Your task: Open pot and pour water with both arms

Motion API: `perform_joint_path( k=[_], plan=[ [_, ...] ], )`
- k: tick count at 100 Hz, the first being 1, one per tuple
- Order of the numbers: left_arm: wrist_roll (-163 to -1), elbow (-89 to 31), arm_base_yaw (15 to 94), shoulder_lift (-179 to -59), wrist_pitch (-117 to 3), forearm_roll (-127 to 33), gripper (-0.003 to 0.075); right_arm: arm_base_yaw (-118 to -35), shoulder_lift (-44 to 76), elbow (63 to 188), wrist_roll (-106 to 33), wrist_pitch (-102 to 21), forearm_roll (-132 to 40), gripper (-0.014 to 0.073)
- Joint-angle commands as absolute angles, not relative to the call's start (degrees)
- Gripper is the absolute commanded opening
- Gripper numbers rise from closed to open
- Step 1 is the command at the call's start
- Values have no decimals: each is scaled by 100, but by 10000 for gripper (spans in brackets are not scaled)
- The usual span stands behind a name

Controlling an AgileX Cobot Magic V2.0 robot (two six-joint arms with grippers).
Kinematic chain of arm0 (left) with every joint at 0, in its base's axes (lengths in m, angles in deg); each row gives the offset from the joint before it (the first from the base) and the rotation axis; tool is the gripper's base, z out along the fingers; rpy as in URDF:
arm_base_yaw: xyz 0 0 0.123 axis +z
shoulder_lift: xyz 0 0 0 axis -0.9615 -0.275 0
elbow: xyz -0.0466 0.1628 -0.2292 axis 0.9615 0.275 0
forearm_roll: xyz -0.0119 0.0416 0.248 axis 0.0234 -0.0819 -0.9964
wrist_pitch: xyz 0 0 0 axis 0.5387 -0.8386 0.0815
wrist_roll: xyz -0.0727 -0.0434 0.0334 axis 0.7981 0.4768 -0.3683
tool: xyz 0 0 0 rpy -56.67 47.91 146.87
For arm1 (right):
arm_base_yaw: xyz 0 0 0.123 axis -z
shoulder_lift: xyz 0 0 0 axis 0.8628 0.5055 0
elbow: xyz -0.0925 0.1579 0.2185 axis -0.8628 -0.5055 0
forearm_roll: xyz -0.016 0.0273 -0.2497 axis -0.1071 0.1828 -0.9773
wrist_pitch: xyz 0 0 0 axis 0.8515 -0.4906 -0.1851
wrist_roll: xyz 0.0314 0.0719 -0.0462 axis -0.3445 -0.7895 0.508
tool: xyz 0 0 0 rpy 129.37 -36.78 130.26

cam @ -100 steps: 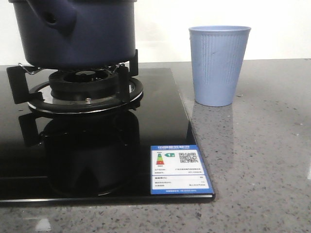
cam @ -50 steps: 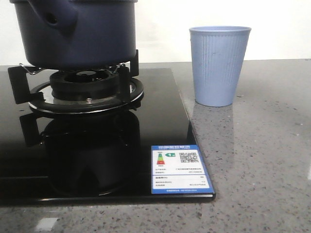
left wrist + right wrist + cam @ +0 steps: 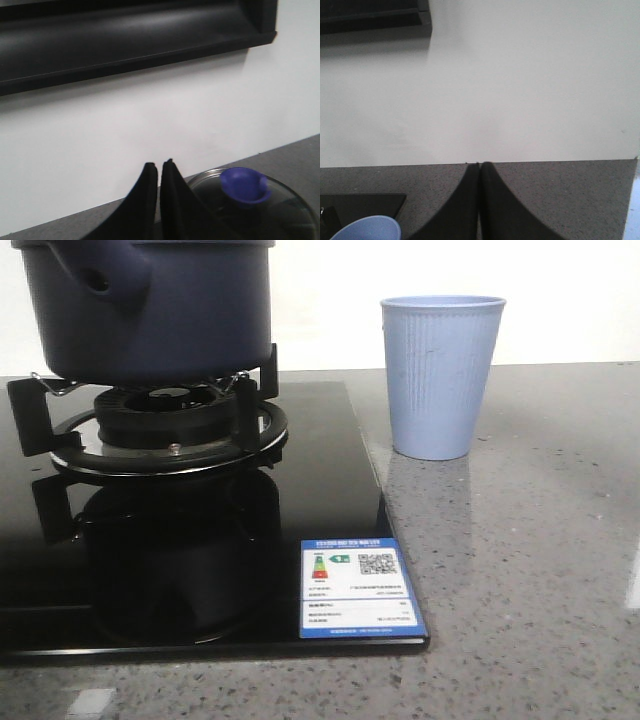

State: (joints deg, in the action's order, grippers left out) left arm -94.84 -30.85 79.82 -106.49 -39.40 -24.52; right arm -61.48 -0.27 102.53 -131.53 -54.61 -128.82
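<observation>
Where the burner stands, dark navy pot [image 3: 150,310], stubby holed handle.

Both pincers [image 3: 159,167] [image 3: 479,165] apparently closed, empty.

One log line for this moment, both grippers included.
pot: on burner, glass lid on | cup: upright on counter | left gripper: shut, empty | right gripper: shut, empty
</observation>
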Motion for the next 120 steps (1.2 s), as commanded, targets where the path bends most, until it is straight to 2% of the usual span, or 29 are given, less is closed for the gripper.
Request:
perform_joint_path(
  k=[1,27,55,93,120],
  plan=[
    [-9383,-2639,7804,-10282,-4793,-2317,-19,-6116,-340,10182,-13244,-5410,-12858,-66],
    [-9383,-642,7198,-9180,-5950,-2065,-19,-6116,-1423,8733,-13244,-5535,-12868,-66],
    [-9383,603,7111,-8477,-6103,-1708,-19,-6116,-1968,7620,-13244,-6048,-12906,-66],
    [-9383,975,7111,-8368,-6131,-838,-19,-6116,-1968,7620,-13244,-5784,-12928,-66],
    [-9383,975,7111,-8368,-6111,-802,-19,-6116,-1968,7620,-13244,-5775,-12928,-66]
  ],
)
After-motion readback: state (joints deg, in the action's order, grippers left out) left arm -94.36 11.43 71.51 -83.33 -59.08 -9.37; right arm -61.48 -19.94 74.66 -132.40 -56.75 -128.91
